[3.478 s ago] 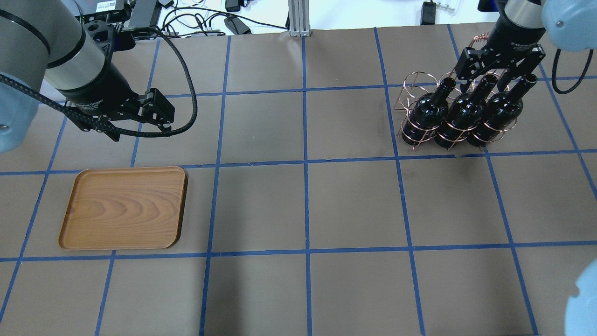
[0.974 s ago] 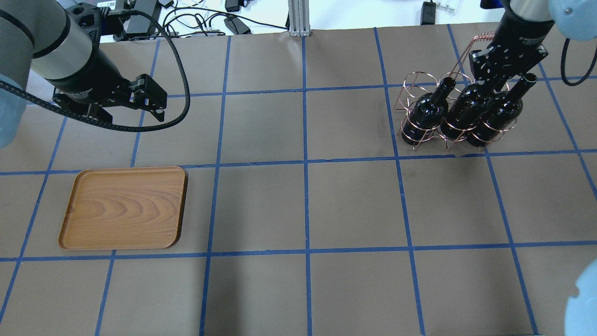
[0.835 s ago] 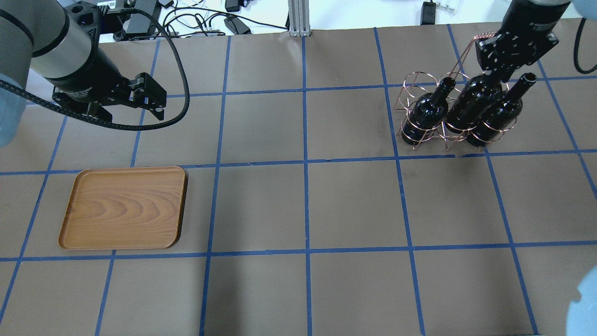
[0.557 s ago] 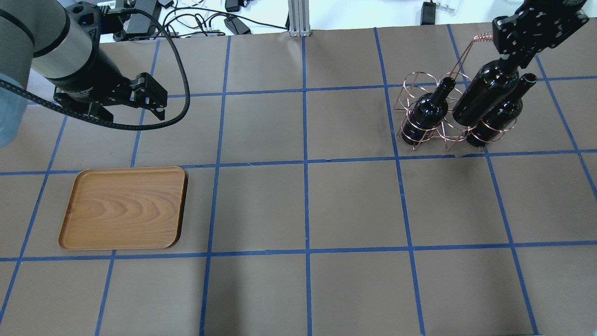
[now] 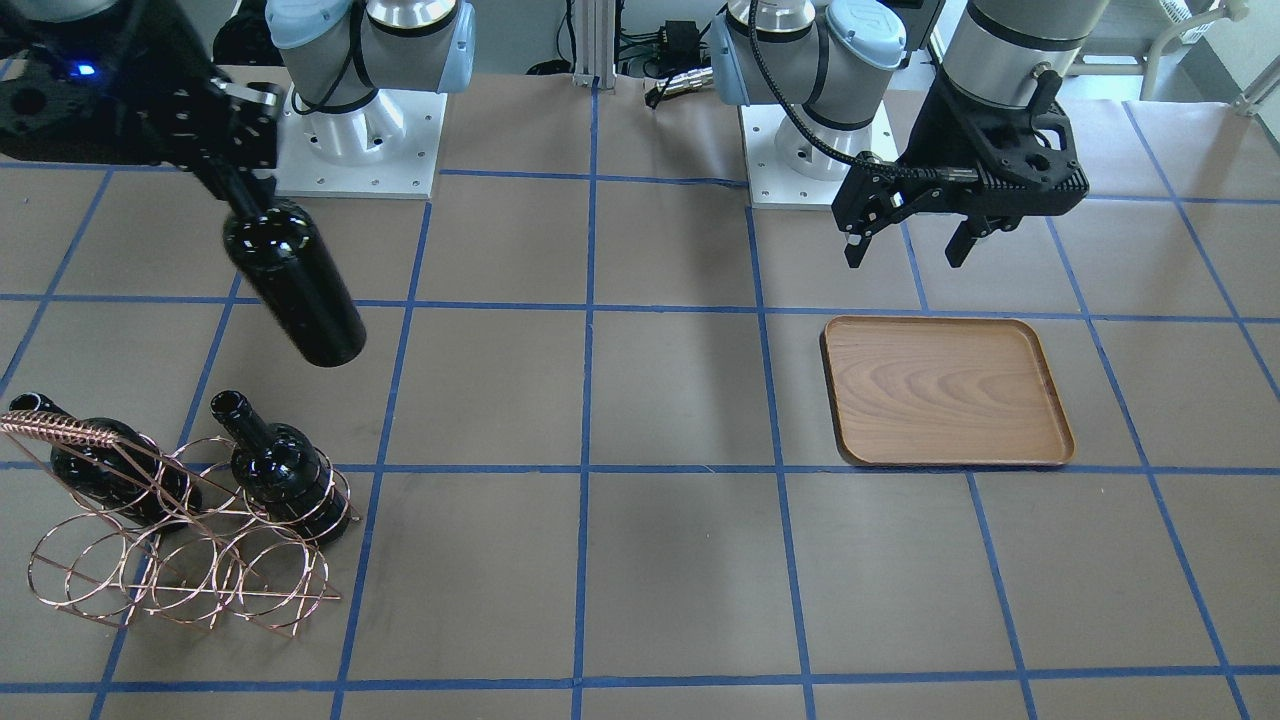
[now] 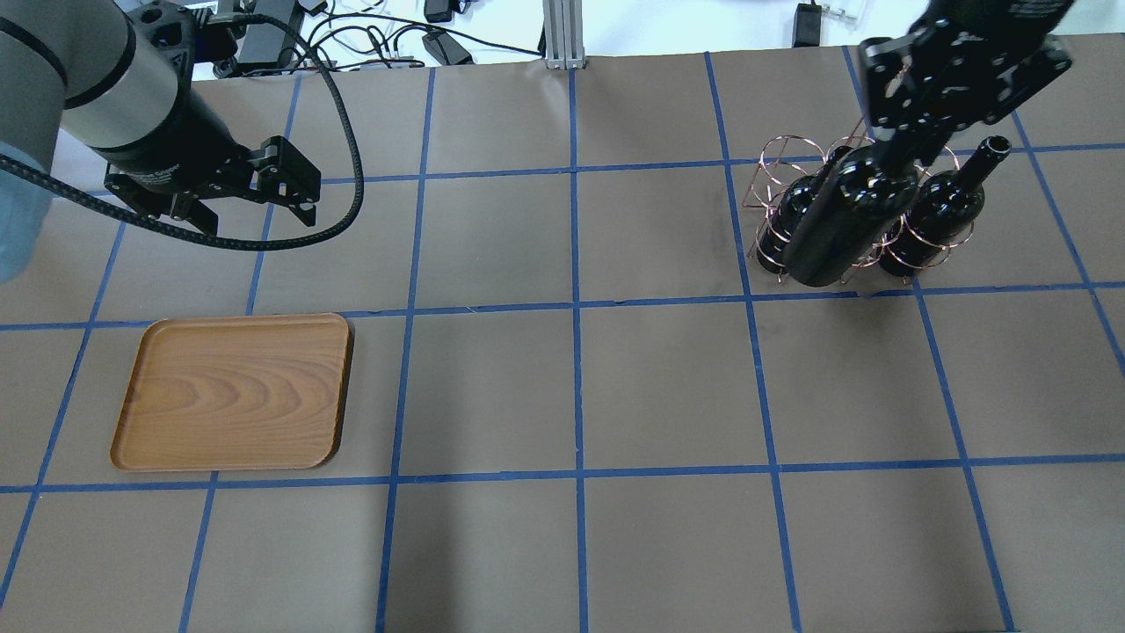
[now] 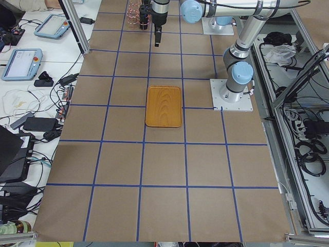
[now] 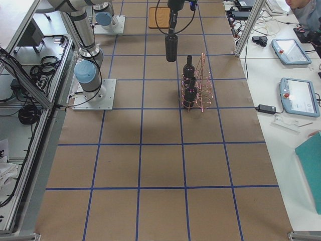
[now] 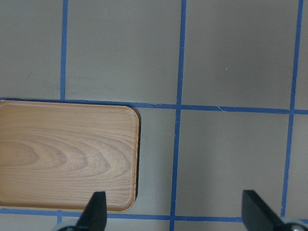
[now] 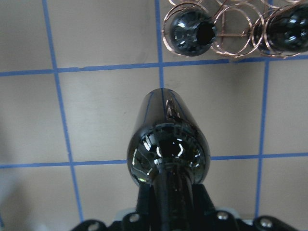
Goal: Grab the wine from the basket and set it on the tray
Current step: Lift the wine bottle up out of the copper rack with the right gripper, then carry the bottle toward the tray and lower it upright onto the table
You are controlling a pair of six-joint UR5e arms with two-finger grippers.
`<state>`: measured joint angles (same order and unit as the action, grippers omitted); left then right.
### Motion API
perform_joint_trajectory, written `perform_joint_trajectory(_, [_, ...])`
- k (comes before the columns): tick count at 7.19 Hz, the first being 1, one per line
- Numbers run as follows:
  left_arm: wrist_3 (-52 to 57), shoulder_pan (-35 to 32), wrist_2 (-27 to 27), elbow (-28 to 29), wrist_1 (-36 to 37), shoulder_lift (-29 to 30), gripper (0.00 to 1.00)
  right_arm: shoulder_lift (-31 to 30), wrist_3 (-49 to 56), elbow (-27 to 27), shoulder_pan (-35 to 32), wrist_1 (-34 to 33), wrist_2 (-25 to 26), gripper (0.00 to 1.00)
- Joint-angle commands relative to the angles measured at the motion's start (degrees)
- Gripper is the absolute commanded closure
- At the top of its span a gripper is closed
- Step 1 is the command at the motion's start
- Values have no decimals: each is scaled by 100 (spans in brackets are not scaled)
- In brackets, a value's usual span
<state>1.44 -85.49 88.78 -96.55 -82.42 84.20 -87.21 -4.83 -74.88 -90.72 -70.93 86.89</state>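
The right gripper (image 5: 218,178) clamps the neck of a glossy black glass wine bottle (image 5: 297,288), which hangs above the table. In the front-facing view it is at 1 o'clock of the copper wire-ring basket (image 5: 60,431), which holds two like bottles (image 5: 285,480). The left gripper (image 5: 905,250), jaws spread and empty, hovers at 12 o'clock of the flat brown wood-grain tray (image 5: 945,390).

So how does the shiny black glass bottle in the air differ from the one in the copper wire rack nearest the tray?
The lifted black glass bottle hangs clear of the copper wire rack; the racked bottle stands inside one of its rings. The lifted bottle's neck is clamped in the right gripper; the racked bottle's neck is free, mouth open. Both are glossy black, label-free and alike in shape.
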Motion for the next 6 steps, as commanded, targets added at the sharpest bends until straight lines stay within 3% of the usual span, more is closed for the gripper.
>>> perform_joint_trajectory(1, [5, -3, -1, 5, -3, -52, 0, 168, -2065, -332, -1442, -697, -268, 92])
perform_joint_trajectory(2, [5, -3, 25, 14, -11, -122, 0, 378, -2892, -604, -1988, -1460, -391, 92])
perform_joint_trajectory(4, [23, -3, 60, 22, -29, -236, 0, 1019, -4161, -782, -2729, -2220, -296, 91])
perform_joint_trajectory(6, [23, -3, 61, 58, -55, -307, 0, 1302, -4673, -783, -2872, -2698, -374, 91])
